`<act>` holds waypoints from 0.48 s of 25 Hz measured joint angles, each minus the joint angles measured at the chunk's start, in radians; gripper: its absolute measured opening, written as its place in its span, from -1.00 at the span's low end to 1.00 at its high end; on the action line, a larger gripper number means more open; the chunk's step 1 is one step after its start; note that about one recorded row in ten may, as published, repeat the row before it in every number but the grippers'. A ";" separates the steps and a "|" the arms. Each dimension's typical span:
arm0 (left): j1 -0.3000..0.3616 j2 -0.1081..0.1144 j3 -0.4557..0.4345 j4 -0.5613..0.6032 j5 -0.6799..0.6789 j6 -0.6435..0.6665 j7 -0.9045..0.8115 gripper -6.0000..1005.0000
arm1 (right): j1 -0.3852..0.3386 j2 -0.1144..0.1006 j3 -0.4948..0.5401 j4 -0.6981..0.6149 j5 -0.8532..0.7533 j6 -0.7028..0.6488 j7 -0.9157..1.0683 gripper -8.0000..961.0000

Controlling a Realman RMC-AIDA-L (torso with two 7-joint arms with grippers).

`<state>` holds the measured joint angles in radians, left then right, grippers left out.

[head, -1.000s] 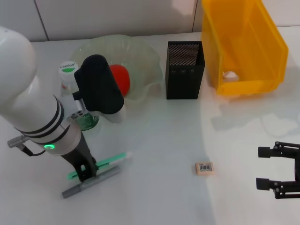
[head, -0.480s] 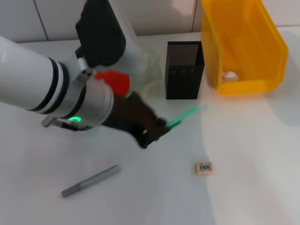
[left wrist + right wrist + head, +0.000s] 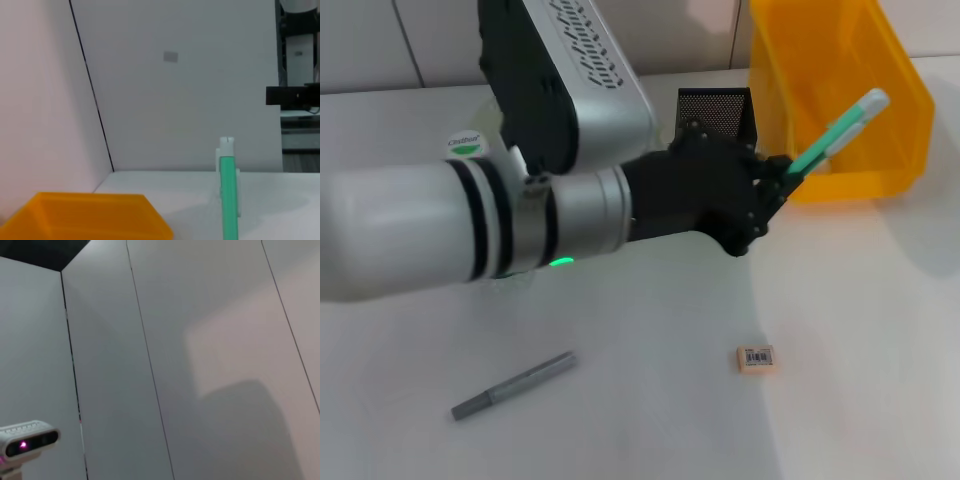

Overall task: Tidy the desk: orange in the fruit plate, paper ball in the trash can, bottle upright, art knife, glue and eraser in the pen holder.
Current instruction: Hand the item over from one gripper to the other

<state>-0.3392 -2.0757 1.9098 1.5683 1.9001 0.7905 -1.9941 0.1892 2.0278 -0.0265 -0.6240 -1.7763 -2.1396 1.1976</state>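
**Green stick carried toward the mesh holder**

The left claw (image 3: 782, 180) sits right of centre in the upper half of the head view, closed around the lower end of a green-and-white stick (image 3: 835, 130), which I take to be the glue or the art knife; I cannot tell which. The stick's long axis runs diagonally up and to the right, with its white tip over the yellow trash can (image 3: 860, 100). In the left wrist view the same stick (image 3: 229, 195) rises from the bottom edge, with the can's rim (image 3: 90, 215) at lower left.

The black mesh pen holder (image 3: 715, 110) stands at top centre, mostly hidden by the black wrist. Its opening lies to the left of the claw and a little behind it, so the stick's free end points away from the holder and toward the can. As I judge it, the coming move means bringing the claw back left and turning the stick nearer upright over the opening.

On the white bench (image 3: 650, 400), a grey pen-like tool (image 3: 515, 385) lies at lower left and the eraser (image 3: 755, 357) at lower centre. The bottle's cap (image 3: 465, 145) shows at upper left. The right claw is out of sight.
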 joint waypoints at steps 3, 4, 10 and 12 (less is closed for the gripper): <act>0.009 -0.001 0.071 -0.043 -0.071 -0.120 0.083 -0.81 | 0.012 0.025 0.000 0.019 0.018 -0.002 -0.016 0.65; 0.013 -0.001 0.092 -0.055 -0.085 -0.158 0.110 -0.81 | 0.015 0.037 0.000 0.030 0.027 0.000 -0.031 0.65; -0.004 0.000 0.173 -0.107 -0.110 -0.213 0.177 -0.81 | 0.030 0.046 -0.015 0.111 0.009 0.009 -0.133 0.65; -0.019 0.000 0.152 -0.107 -0.133 -0.143 0.175 -0.81 | 0.038 0.036 -0.021 0.097 -0.033 -0.005 -0.135 0.65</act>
<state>-0.3584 -2.0757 2.0616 1.4613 1.7676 0.6474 -1.8190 0.2268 2.0633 -0.0474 -0.5269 -1.8097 -2.1448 1.0627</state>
